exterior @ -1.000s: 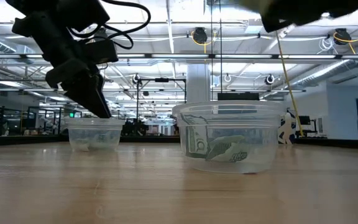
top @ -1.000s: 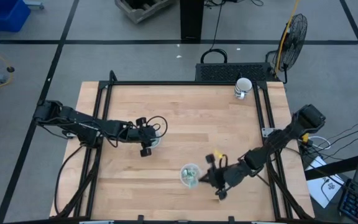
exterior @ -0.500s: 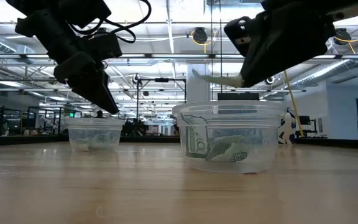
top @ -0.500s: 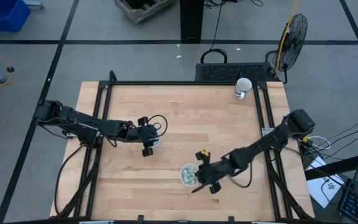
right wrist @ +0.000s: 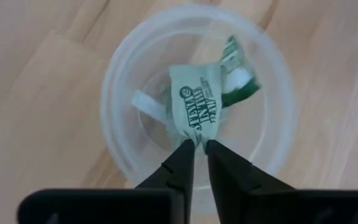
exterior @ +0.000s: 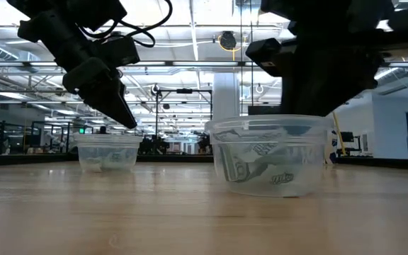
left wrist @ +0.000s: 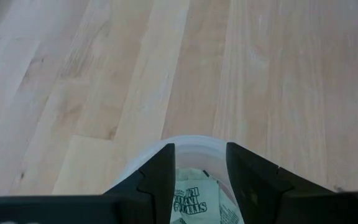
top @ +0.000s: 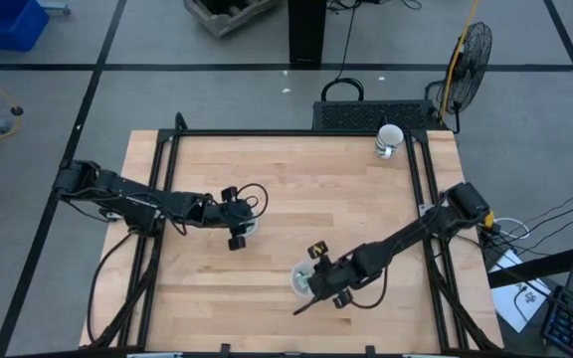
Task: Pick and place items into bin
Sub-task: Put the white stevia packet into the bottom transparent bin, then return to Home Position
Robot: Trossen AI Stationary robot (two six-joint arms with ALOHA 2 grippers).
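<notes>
Packet (right wrist: 194, 112) pinched in right claw (right wrist: 197, 149)

Bright ceiling lights (exterior: 227, 39), low view backlit, arms silhouetted; wrist-view fingers (right wrist: 180, 163) perhaps slightly soft.

Pale green packet (right wrist: 197, 112) with dark green print; clear cup (right wrist: 124, 93); light wood counter (top: 296, 189); black pincer (right wrist: 196, 154); white mug (top: 388, 139).
</notes>
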